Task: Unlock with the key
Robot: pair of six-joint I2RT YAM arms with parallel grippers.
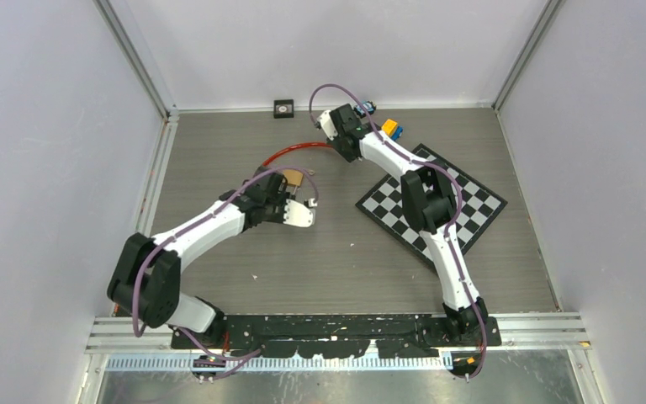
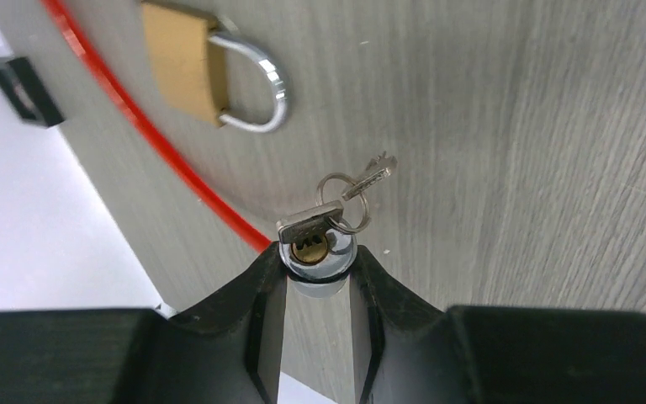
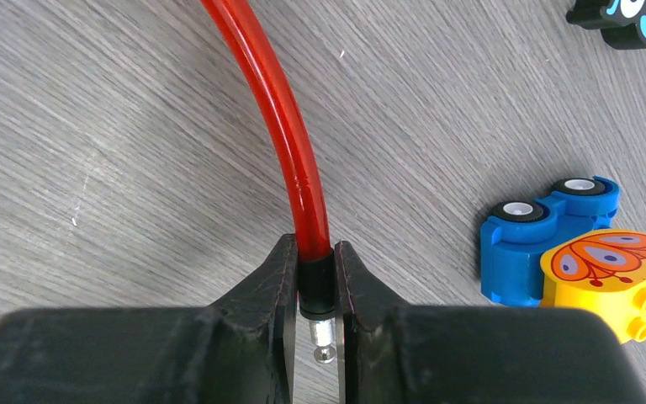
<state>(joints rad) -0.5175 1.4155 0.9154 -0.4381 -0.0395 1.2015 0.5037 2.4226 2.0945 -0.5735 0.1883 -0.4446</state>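
Near mid-table, my left gripper (image 2: 318,257) is clenched on the silver lock cylinder (image 2: 320,276). The key (image 2: 309,222) sits at its brass-centred face, trailing a ring (image 2: 341,195). Just beyond lie the brass padlock (image 2: 181,63) and the red cable (image 3: 303,168). Close to the back wall (image 1: 328,50), my right gripper (image 3: 315,252) clamps the cable's black end (image 3: 315,286), with a blue block (image 3: 521,244) and a yellow block (image 3: 614,278) near it. Open table (image 1: 345,261) spreads between my arms toward the near edge.
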